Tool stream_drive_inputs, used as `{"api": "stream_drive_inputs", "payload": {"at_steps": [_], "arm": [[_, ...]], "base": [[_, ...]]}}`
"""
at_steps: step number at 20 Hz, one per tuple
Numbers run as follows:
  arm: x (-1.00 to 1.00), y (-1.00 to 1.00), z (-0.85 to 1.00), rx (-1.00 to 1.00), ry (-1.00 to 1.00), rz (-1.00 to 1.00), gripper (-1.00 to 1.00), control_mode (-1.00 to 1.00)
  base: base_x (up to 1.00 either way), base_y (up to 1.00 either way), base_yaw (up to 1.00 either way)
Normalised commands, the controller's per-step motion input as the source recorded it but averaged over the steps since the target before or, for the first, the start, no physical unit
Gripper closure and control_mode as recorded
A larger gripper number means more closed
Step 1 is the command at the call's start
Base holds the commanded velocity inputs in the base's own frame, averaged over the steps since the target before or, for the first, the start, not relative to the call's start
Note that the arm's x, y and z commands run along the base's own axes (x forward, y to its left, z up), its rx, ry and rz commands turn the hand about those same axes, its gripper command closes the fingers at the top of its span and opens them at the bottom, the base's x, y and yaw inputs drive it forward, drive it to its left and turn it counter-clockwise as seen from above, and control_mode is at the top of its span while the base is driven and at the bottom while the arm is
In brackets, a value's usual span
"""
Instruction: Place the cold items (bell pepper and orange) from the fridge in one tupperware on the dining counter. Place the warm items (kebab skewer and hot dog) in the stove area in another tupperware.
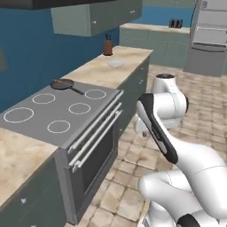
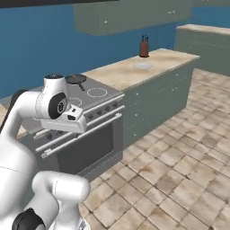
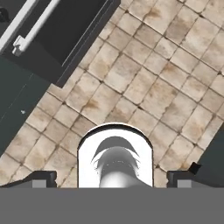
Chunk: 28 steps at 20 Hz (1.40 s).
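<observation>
My gripper (image 3: pixel 113 177) points straight down at the tiled floor (image 3: pixel 144 87) in front of the stove, jaws wide open with nothing between them. Its two dark fingertips (image 3: pixel 43 177) sit far apart at the bottom of the hand view. The stove (image 1: pixel 66 111) has a small dark pan (image 1: pixel 62 84) on its back burner. I cannot tell whether the pan holds anything. The steel fridge (image 1: pixel 208 40) stands open at the far right. The bell pepper, orange, kebab skewer, hot dog and tupperware are out of view.
The oven door (image 3: pixel 65 30) and its handle (image 3: pixel 26 26) lie just left of the hand. A stone counter (image 1: pixel 111 66) runs beyond the stove, with a brown knife block (image 1: pixel 107 46) at its back. Open tiled floor (image 2: pixel 179 157) spreads to the right.
</observation>
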Motion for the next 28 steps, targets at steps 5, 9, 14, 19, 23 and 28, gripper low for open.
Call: {"api": "stream_drive_inputs", "payload": {"at_steps": [5,9,14,19,23,28], "arm": [[0.0,0.0,0.0,0.0,0.0,0.0,-1.0,1.0],[0.0,0.0,0.0,0.0,0.0,0.0,-1.0,1.0],[0.0,0.0,0.0,0.0,0.0,0.0,-1.0,1.0],[0.0,0.0,0.0,0.0,0.0,0.0,-1.0,1.0],[0.0,0.0,0.0,0.0,0.0,0.0,-1.0,1.0],[0.0,0.0,0.0,0.0,0.0,0.0,-1.0,1.0]], "base": [[0.78,-0.58,0.47],[1.0,-0.46,0.4],[0.75,-0.44,0.61],[0.22,-0.71,0.66],[-0.01,-0.99,0.37],[0.3,-0.74,0.2]]}}
